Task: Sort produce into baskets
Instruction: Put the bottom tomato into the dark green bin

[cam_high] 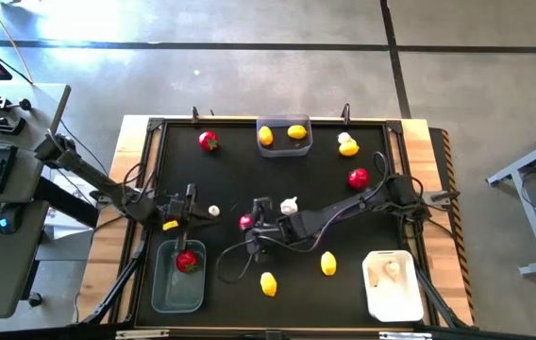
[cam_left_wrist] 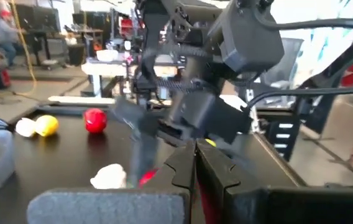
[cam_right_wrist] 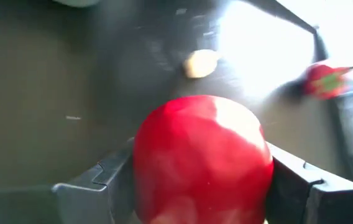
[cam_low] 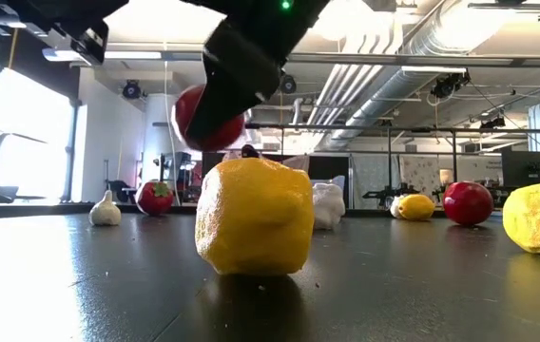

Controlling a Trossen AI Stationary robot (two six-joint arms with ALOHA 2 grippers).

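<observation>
My right gripper (cam_high: 248, 225) reaches to the table's middle and is shut on a red round fruit (cam_right_wrist: 201, 155), which the low view shows lifted (cam_low: 208, 119). My left gripper (cam_high: 195, 210) is shut and holds nothing, just above the near-left translucent basket (cam_high: 161, 288), which has one red fruit (cam_high: 188, 261) in it. A translucent basket (cam_high: 285, 146) at the far edge holds two lemons. The white basket (cam_high: 374, 295) at the near right holds a garlic bulb. Loose lemons (cam_high: 328, 263), garlic bulbs (cam_high: 290, 204) and red fruits (cam_high: 359, 178) lie on the black table. My right gripper pinches the red fruit by its two opposite sides (cam_right_wrist: 145, 168) between its two fingers (cam_right_wrist: 288, 177). The fingers come slanting down from the table's right. The fruit hangs clear of the table.
A small garlic bulb (cam_high: 214, 212) lies beside my left gripper. A red fruit (cam_high: 209, 141) sits far left; a lemon and a garlic bulb (cam_high: 347, 144) sit far right. A lemon (cam_high: 268, 283) lies near the front edge.
</observation>
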